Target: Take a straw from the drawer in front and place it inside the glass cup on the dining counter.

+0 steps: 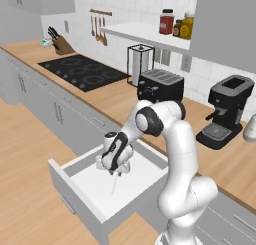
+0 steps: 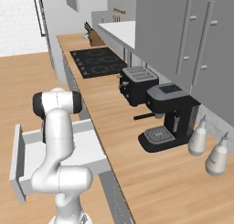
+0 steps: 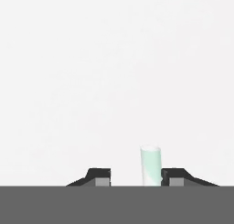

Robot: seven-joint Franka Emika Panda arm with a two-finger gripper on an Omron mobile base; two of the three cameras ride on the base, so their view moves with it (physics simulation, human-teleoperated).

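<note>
1. The drawer [image 1: 75, 176], a wide, shallow box with a smooth white floor, stands pulled out beneath the pincer [image 1: 116, 172].
2. The pincer [image 3: 135, 176] points down into it, its dark fingertips [image 3: 98, 175] set narrow but apart.
3. The straw [image 3: 151, 166], a thin pale tube, sits between them, against the right-hand tip in the hand view; I cannot tell if it is clamped.
</note>
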